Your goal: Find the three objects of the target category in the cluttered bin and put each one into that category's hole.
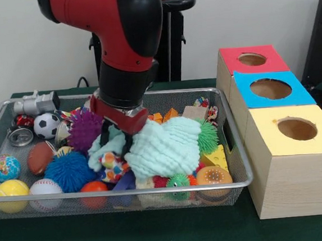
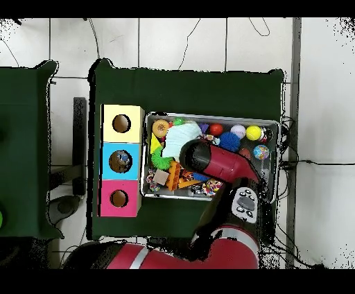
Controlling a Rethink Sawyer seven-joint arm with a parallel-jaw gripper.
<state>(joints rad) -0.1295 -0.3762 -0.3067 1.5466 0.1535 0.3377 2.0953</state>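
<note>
The gripper (image 1: pixel 117 136) is low in the middle of the bin (image 1: pixel 235 148), down among the toys. I cannot tell if it holds anything, because the red arm and the soft things hide its tips.

A fluffy mint cloth (image 1: pixel 163 148) lies touching it, at 3 o'clock from it in the front view. The cloth is soft and bumpy and lies wide from side to side. A spiky purple ball (image 1: pixel 84 130) sits at 9 o'clock, and a spiky blue ball (image 1: pixel 69 171) at 8 o'clock.

3 boxes stand beside the bin: red (image 1: pixel 251 59), blue (image 1: pixel 271 88) and yellow (image 1: pixel 296 128), each with 1 round hole. They lie at 3 o'clock from the gripper.
</note>
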